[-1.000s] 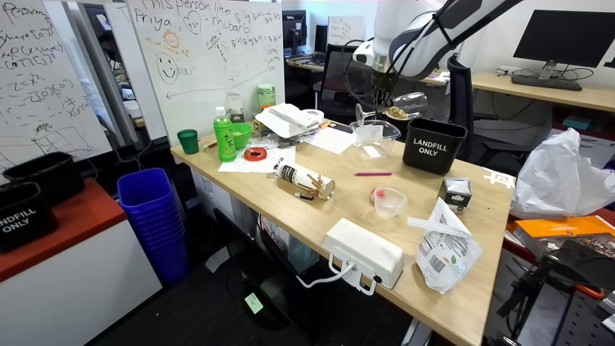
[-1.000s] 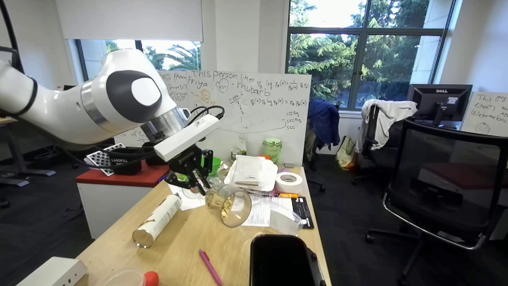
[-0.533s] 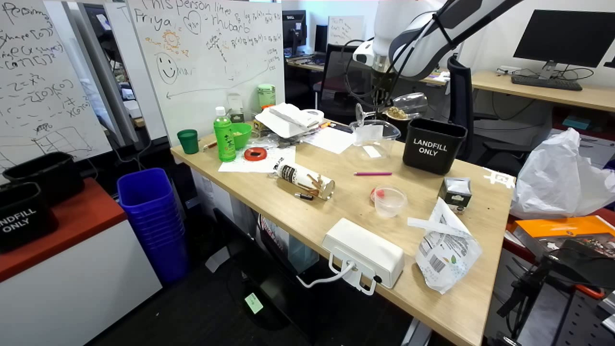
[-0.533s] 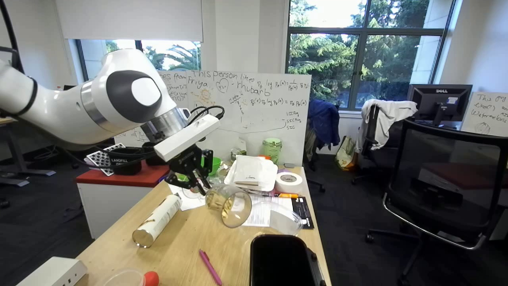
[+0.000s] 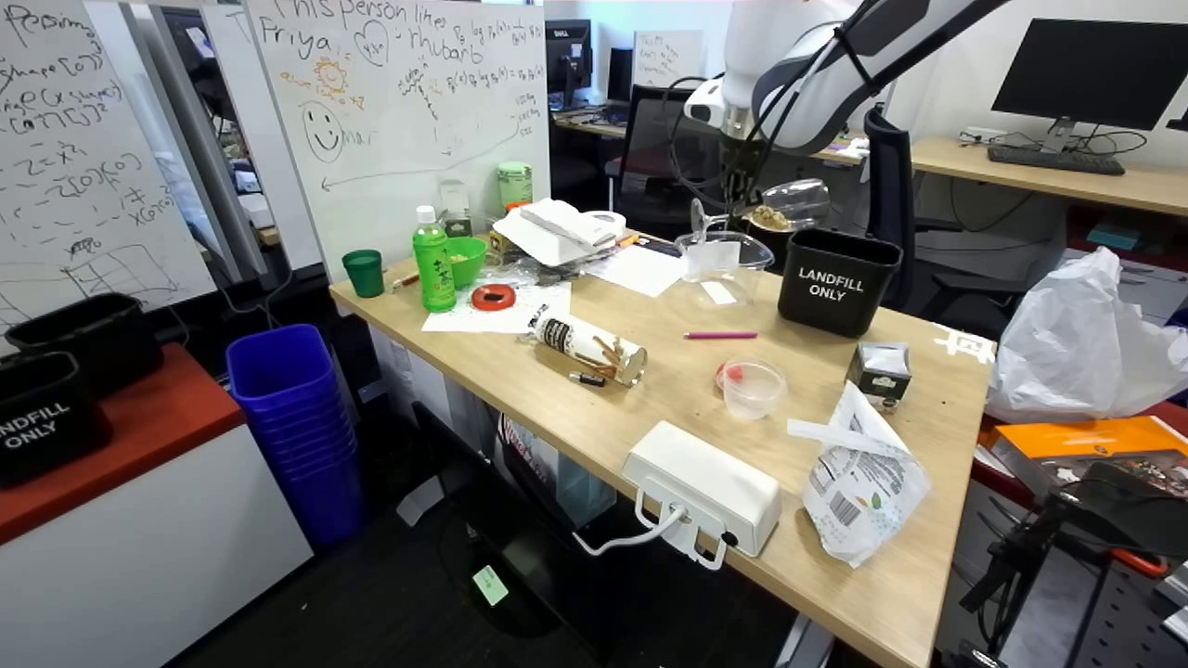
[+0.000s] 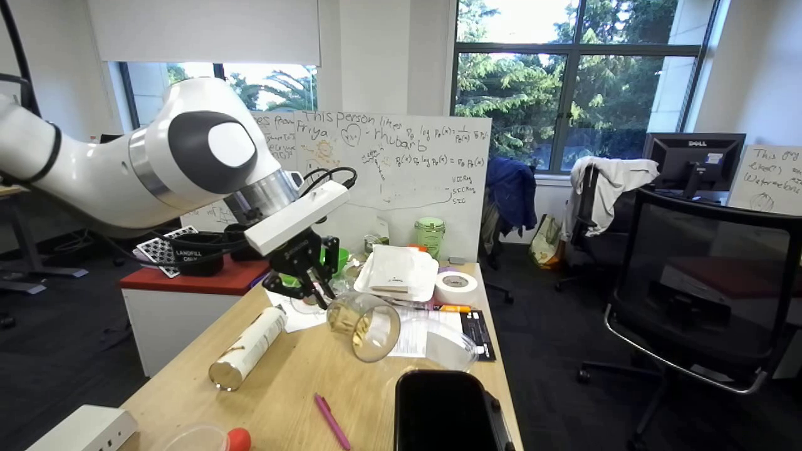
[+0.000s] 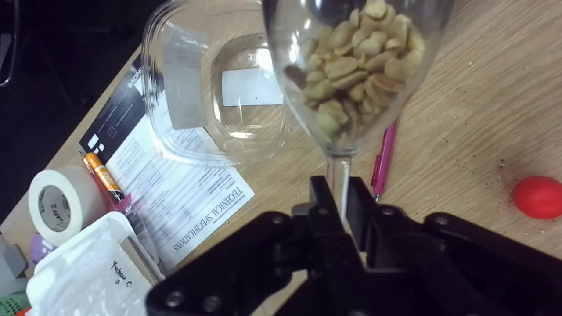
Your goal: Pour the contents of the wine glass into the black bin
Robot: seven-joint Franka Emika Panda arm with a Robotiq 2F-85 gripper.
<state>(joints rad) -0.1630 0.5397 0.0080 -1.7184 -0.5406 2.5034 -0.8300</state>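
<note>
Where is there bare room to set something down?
In an exterior view, mostly bare desk shows between the printed tube, pink pen, clear tub and white box, and between that tub, the pen and the black bin. Crowded: the end by the whiteboard, with green bottle, bowl, papers, white tray. The hand holds the wine glass above the desk.

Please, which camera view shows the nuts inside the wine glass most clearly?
The wrist view: the nuts look largest there, and single pieces are distinct through the clear wine glass, although the picture's top edge may crop some. Both exterior views show them smaller and less distinct inside the tilted wine glass.
</note>
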